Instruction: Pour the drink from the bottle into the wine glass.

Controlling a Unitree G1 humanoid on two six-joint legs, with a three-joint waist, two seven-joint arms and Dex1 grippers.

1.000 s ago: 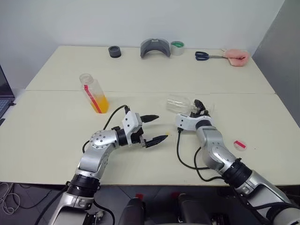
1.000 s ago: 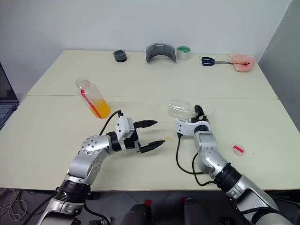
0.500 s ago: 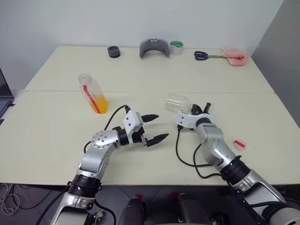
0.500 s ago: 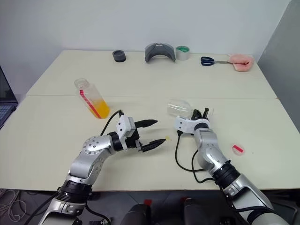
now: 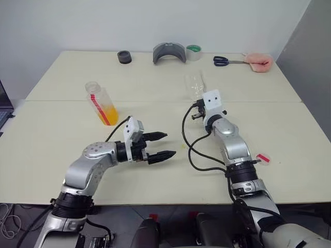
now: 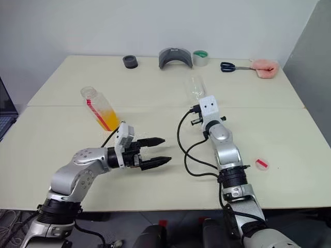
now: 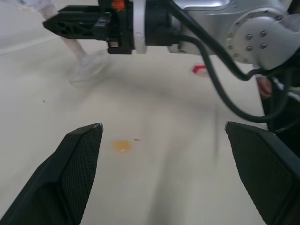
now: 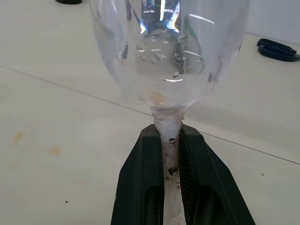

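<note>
Wine glass (image 8: 168,51) foot behind right tool (image 8: 169,154)

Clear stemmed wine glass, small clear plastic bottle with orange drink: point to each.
clear stemmed wine glass (image 8: 168,51): right wrist view, bowl.
small clear plastic bottle with orange drink (image 5: 103,106): left eye view, body.

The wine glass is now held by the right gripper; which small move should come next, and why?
Probably set the wine glass down upright on the table. The right gripper is shut on its stem and holds it raised with the bowl up. The bottle with the drink stands apart, and the left gripper is open and holds nothing.
</note>
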